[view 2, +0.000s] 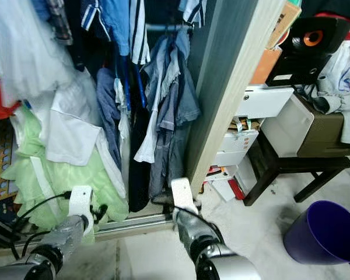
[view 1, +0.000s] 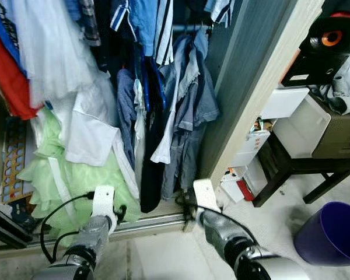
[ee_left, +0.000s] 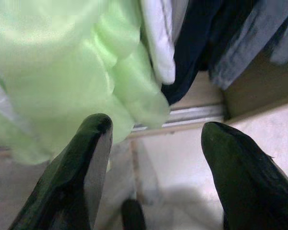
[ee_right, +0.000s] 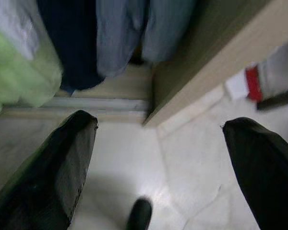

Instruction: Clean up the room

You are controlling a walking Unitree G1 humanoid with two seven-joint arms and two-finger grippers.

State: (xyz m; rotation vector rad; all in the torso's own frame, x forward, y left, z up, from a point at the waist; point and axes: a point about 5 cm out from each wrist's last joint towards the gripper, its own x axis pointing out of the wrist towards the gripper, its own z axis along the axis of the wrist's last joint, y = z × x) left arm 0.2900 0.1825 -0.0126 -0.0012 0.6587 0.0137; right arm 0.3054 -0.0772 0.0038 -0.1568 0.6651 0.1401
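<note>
Both pincers, left [ee_left: 153, 143] and right [ee_right: 158, 143], gaped empty; reaching in risked snagging the green dress [view 1: 76, 175] on the closet track [view 1: 151, 221].

Even, soft indoor light; pale floor [view 1: 163, 256] bright, no hard glare. Closet depths behind the hanging clothes [view 1: 181, 111] fall dark. Head views fairly sharp, slightly bowed at the edges. Wrist views soft: fingers [ee_left: 81, 177] blurred close up, green fabric [ee_left: 62, 72] washed out, faint shadow on the floor.
</note>
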